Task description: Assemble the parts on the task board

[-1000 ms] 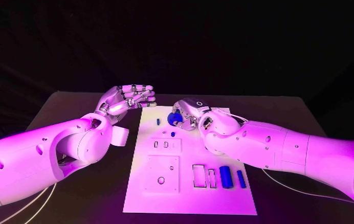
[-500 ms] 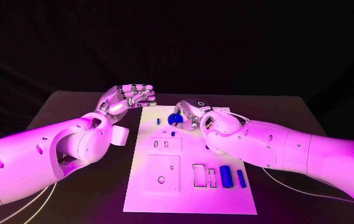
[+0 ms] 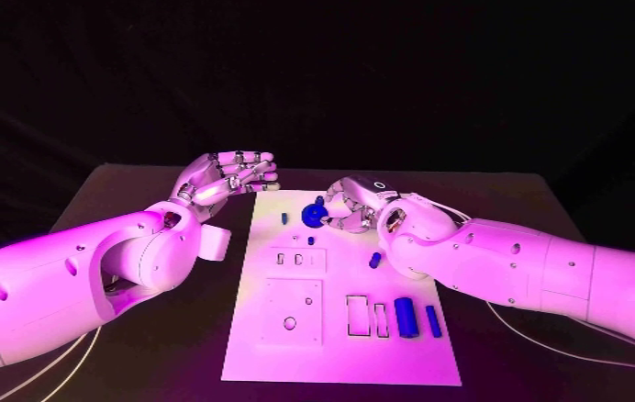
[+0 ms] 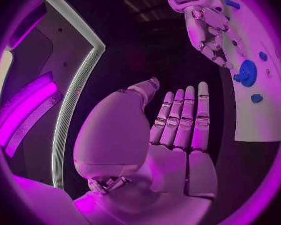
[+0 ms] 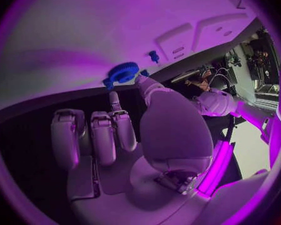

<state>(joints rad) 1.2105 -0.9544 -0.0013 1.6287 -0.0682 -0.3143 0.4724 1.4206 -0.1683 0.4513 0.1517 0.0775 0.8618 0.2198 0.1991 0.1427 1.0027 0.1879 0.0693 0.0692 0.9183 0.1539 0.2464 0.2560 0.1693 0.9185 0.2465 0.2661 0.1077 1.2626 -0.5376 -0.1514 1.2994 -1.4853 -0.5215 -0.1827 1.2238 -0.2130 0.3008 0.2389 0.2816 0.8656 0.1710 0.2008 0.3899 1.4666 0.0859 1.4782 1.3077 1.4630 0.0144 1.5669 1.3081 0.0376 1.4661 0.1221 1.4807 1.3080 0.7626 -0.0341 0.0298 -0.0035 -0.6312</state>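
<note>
Blue gear (image 3: 314, 215) near task board (image 3: 341, 347) far end, at fingertips of curled right hand (image 3: 352, 206), left hand (image 3: 228, 178) curled empty beside: liable to tip or skid if nudged.

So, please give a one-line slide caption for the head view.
Right hand beside a blue gear on the task board.

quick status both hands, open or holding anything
Left hand: open, fingers straight, holding nothing.
Right hand: fingertips at the blue gear on the task board; cannot tell whether it grips it.
</note>
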